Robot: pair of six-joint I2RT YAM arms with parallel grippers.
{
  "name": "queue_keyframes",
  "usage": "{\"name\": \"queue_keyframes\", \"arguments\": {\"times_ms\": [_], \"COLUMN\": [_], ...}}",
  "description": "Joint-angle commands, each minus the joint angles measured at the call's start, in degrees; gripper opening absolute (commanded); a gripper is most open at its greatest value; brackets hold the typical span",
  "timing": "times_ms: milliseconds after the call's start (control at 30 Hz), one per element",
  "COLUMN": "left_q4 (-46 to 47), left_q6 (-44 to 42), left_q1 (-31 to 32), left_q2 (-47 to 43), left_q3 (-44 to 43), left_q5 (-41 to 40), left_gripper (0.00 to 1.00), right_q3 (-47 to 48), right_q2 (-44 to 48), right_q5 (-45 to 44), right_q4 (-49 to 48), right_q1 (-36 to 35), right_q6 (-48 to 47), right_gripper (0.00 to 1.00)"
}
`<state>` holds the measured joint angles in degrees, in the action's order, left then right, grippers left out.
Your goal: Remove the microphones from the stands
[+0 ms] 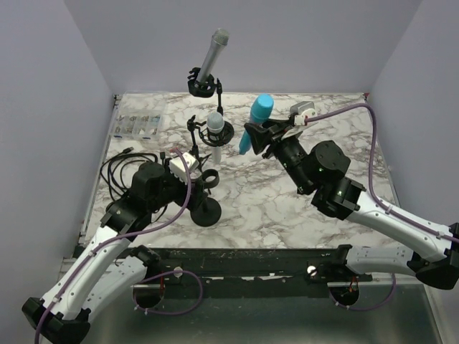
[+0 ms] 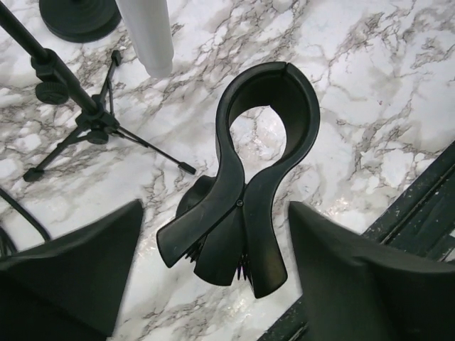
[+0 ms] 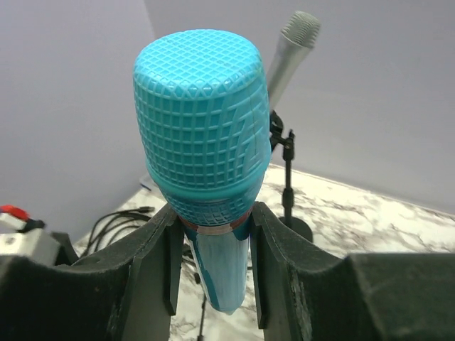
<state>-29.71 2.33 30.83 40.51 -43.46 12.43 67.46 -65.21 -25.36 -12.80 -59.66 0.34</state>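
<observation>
1. Where the 2 arms are bolted at the near edge, the marble table (image 1: pixel 287 208) starts. Black cables (image 1: pixel 118 168) lie coiled beside the left arm.
2. Left gripper (image 2: pixel 215 206): fingers stand apart, 1 on each side of the black clip (image 2: pixel 266 99). A gap shows on both sides. It holds nothing.
3. Clip: the ring is empty, with marble visible through it. In the top view it sits over the round base of the stand (image 1: pixel 206 213).
4. Right gripper (image 3: pixel 213 249): closed on the blue microphone (image 3: pixel 202 121). Both fingers press the body just under the mesh head.
5. Blue microphone: head up and tilted in the top view. It is out of the clip and well apart from it, off to the right over mid-table.
6. Beyond the clip: a small tripod stand (image 2: pixel 85 121) on the marble. Next to it is a white microphone (image 1: pixel 215 125) in a ring mount.
7. Farthest: a grey microphone (image 1: pixel 213 54) leans in its own tall mount near the back wall. A clear compartment box (image 1: pixel 140 123) sits at the far left; its contents are too small to tell.
</observation>
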Motion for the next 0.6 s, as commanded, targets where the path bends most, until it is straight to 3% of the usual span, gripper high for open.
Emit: {"name": "queue_keyframes", "arguments": {"times_ms": [0, 300, 567], "left_q4": [1.5, 3.3, 2.4], "left_q6": [0.4, 1.6, 3.5], "left_q1": [0.0, -0.1, -0.1], "left_q2": [-2.2, -4.6, -2.9], "left_q3": [-0.1, -1.0, -3.9], "left_q5": [1.6, 3.6, 3.4], "left_gripper": [0.98, 0.97, 0.98], "right_q3": [-3.6, -8.5, -9.8], "right_q2": [2.1, 5.0, 3.4], "right_q5": [-6.9, -9.4, -19.3], "right_q4": [4.1, 9.3, 15.1], "right_q1": [-0.2, -0.3, -0.2], "right_q6": [-1.2, 2.8, 6.1], "right_gripper": [0.01, 0.01, 0.01]}}
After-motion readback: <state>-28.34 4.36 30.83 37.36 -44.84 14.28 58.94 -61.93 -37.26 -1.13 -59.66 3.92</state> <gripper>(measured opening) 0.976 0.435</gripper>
